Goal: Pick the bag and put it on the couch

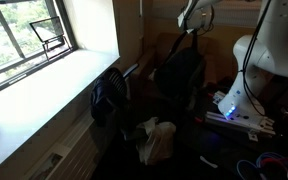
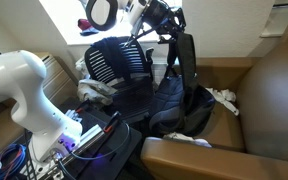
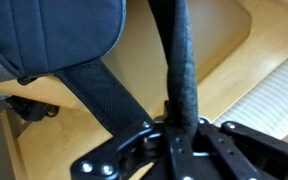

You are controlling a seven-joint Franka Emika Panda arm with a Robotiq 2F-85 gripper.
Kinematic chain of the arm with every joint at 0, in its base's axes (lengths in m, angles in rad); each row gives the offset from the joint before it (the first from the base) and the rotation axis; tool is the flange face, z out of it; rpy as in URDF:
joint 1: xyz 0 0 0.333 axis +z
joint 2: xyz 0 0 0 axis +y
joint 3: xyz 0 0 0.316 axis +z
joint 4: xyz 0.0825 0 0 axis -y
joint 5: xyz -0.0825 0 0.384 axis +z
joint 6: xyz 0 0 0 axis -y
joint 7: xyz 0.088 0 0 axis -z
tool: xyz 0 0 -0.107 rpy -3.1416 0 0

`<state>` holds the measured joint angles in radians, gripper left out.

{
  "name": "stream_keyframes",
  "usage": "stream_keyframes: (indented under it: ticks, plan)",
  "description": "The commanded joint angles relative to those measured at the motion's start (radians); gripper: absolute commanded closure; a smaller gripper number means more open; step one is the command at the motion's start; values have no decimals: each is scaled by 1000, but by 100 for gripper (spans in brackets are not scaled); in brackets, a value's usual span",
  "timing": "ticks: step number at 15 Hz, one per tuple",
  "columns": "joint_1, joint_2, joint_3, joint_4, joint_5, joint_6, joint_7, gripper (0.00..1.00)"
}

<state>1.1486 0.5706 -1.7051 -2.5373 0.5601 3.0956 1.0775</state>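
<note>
The black bag (image 2: 174,100) hangs by its long strap (image 2: 185,55) from my gripper (image 2: 164,22). Its lower part rests by the brown couch (image 2: 269,90). In an exterior view the bag (image 1: 184,75) hangs below the gripper (image 1: 194,22). In the wrist view the strap (image 3: 180,60) runs up from between the shut jaws (image 3: 180,128). The bag's dark body (image 3: 44,30) shows at upper left, over a tan surface (image 3: 224,40).
An office chair with a striped mesh back (image 2: 119,60) stands close beside the bag. White crumpled material lies on the couch (image 2: 222,97) and near the floor (image 1: 156,140). My white arm base (image 1: 249,113) and cables sit nearby. A window sill (image 1: 44,85) lies beyond.
</note>
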Motion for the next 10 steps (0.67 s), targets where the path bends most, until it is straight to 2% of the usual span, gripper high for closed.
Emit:
stream_keyframes:
  ticks: [1, 4, 5, 6, 7, 8, 10]
  plan:
    - [-193, 19, -35, 166, -6, -190, 41, 98]
    - [-418, 13, 24, 325, -49, -354, 151, 98]
    - [-493, 24, 83, 367, -53, -392, 221, 98]
    - [-567, 40, 153, 402, -50, -400, 298, 68]
    - [-447, -16, 56, 317, -73, -347, 207, 91]
    - [-508, -21, 106, 348, -91, -357, 260, 86]
    - [-559, -13, 160, 370, -103, -360, 310, 71]
